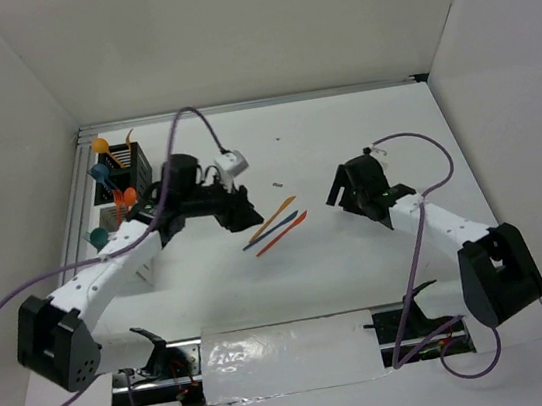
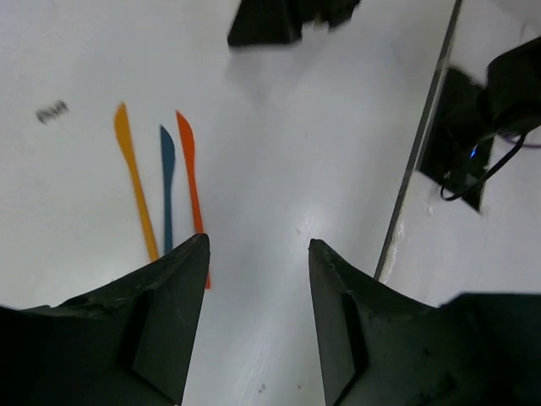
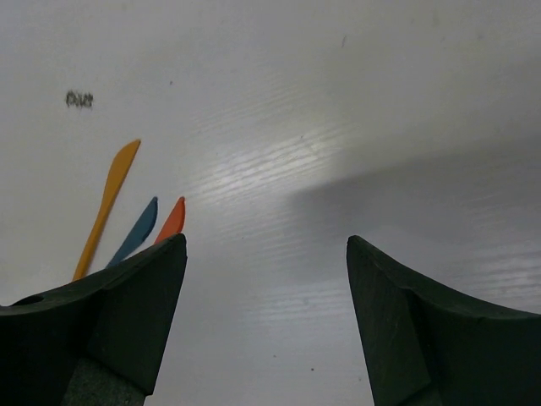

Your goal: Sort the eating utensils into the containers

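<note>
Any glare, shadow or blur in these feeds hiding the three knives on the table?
Top external: even light, knives small but distinct. Left wrist: sharp, but the left gripper overlaps two knives' near ends. Right wrist: glare streak and grey shadow band on the table, both clear of the knives.

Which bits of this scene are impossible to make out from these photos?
- Top view: the containers are partly covered by the left arm; the utensils inside are too small to sort out.
- Left wrist view: the near ends of two of the three knives vanish behind the left tool.
- Wrist views: a small dark mark is too blurred to identify.
</note>
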Tool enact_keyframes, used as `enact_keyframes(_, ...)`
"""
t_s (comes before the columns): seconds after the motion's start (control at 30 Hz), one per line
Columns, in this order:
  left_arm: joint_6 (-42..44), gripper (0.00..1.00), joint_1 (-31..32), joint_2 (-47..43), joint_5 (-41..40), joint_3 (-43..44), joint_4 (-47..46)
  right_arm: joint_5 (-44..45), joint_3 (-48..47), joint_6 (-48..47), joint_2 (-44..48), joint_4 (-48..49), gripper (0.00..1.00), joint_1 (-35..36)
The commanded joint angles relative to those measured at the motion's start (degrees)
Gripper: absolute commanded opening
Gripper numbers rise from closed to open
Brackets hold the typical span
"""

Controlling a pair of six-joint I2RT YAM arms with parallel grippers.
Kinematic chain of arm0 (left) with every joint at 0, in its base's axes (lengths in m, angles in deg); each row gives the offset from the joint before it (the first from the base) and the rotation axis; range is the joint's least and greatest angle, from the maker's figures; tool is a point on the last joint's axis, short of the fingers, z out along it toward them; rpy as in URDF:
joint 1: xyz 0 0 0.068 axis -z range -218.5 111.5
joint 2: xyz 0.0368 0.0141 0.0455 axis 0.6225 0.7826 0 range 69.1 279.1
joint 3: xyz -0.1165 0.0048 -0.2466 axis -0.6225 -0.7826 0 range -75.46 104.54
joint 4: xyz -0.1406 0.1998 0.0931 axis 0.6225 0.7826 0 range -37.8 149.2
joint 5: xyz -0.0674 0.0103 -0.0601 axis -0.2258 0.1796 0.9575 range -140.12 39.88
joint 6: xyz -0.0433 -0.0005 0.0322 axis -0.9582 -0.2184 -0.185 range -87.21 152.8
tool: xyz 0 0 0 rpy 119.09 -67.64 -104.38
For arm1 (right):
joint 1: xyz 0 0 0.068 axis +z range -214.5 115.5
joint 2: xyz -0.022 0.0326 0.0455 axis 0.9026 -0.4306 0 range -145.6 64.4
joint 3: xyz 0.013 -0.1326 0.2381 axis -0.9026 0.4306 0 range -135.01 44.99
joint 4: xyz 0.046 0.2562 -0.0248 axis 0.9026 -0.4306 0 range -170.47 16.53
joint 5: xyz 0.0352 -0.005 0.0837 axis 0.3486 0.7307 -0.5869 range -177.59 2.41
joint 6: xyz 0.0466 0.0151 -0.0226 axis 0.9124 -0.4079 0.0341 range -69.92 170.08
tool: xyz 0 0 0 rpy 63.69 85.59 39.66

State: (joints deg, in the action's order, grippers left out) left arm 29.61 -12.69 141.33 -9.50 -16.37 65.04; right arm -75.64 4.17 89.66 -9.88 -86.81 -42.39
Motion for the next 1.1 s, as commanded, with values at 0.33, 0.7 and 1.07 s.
enact_keyframes(0.33,5.7,0.54,16.6,28.2,-24.3,17.2,10.6,-1.5,4.2,-0.5,11.5,2.9,0.83,-10.2)
enact_keyframes(0.7,6.7,0.47,18.5,40.2,-30.9,22.6,14.6,-4.6,5.8,-2.0,12.8,3.4,0.83,-15.8)
enact_keyframes(1.07,7.0,0.41,18.7,43.5,-34.5,19.8,11.7,-5.6,6.4,-1.8,13.0,3.9,0.83,-16.8)
